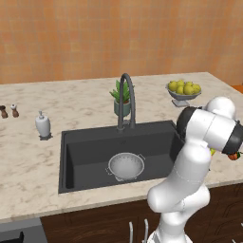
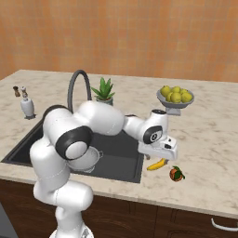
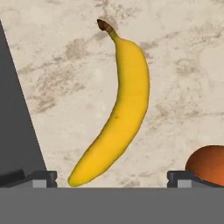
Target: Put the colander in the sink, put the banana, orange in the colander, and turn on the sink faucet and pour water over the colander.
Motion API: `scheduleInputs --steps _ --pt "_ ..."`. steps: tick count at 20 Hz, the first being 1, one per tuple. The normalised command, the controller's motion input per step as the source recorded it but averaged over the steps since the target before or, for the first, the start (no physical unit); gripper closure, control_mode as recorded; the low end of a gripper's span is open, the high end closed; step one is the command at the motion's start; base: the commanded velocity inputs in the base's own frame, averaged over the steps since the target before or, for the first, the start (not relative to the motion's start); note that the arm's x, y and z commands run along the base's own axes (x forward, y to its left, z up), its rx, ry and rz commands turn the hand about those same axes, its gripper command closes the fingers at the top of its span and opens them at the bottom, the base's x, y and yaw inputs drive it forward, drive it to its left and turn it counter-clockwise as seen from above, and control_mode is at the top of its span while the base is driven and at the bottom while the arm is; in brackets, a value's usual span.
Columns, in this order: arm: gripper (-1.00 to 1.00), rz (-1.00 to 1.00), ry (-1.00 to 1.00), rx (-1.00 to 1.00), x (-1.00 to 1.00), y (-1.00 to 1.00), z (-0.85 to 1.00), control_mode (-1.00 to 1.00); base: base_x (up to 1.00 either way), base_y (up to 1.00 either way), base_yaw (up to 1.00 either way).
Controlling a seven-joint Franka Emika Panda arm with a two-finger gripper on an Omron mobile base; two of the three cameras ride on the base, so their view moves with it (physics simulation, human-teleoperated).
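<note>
The silvery colander (image 1: pixel 126 166) sits in the dark sink (image 1: pixel 85 152), in front of the gooseneck faucet (image 1: pixel 126 98). On the counter right of the sink lies the yellow banana (image 2: pixel 156 164), with the orange (image 2: pixel 175 174) just beside it. My gripper (image 2: pixel 160 156) hangs right above the banana, pointing down. In the hand view the banana (image 3: pixel 120 109) runs lengthwise between my open fingertips (image 3: pixel 41 177), its lower end level with them and nothing gripped. The orange (image 3: pixel 209 164) shows at the right fingertip. The arm hides part of the colander (image 2: pixel 91 158) in the right base view.
A footed grey bowl of yellow-green fruits (image 1: pixel 184 91) stands at the back right. A potted plant (image 1: pixel 121 97) is behind the faucet. A white soap dispenser (image 1: pixel 42 125) and small shakers (image 1: pixel 8 111) stand left of the sink. The sink's edge (image 3: pixel 13 122) lies close beside the banana.
</note>
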Motion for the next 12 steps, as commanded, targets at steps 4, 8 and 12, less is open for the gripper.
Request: scheduleInputs --steps 4,8,12 --pt "-1.0 0.0 0.1 0.05 0.31 -0.19 -0.42 -1.0 0.0 0.0 0.0" --pt "-1.0 0.0 0.07 0.0 0.12 -0.31 -0.4 -1.0 0.0 0.0 0.0" --pt "-1.0 0.0 0.05 0.03 0.14 -0.09 -0.33 -1.0 0.0 0.0 0.0"
